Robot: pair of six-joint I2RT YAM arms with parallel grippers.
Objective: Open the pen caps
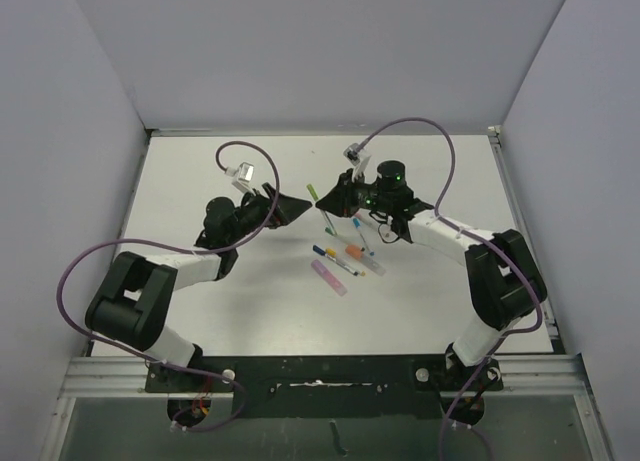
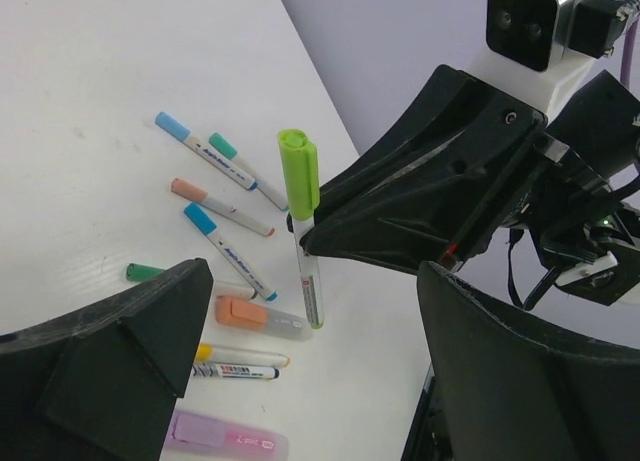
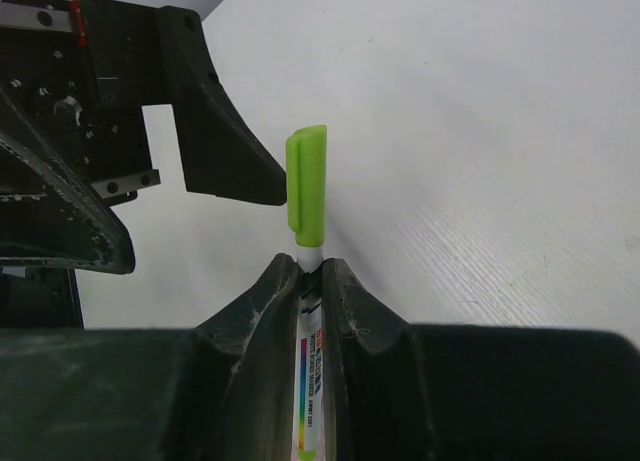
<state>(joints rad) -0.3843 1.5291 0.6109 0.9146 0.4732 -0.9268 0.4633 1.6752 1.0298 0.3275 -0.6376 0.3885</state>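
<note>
Right gripper: pinches marker body just below lime-green cap, presenting the cap.
Left gripper: jaws spread just beside that cap, likely to pull it off.

- Green-capped pen: small dark print runs along the pale barrel beside a rainbow stripe, too fine to read.
- Light-blue pen and blue pen, lying mid-tabletop: blue lettering along each barrel, blurred.
- Purple marker, nearer the tabletop's near edge: a short pale word at one end, not legible.
- Nothing else bears readable writing.
</note>
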